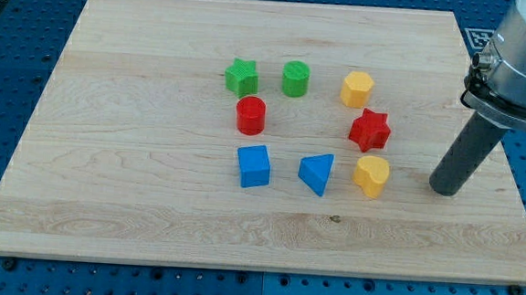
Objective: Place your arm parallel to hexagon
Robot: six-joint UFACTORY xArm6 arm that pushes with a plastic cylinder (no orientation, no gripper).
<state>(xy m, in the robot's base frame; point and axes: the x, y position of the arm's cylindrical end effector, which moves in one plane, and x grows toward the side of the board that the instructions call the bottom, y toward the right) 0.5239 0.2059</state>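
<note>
Tip (446, 189) at view's right, yellow hexagon (357, 88) up-left, apart

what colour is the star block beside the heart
Red star, clear in the camera view.

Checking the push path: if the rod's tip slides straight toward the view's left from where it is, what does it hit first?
My tip sits to the right of the blocks. Sliding straight left, it would likely meet the yellow heart-shaped block first; the red star-shaped block lies slightly above that line, though depth is uncertain.

bg: blue perforated base (33, 24) | light wood board (150, 205) | even light, no hard shadows
</note>
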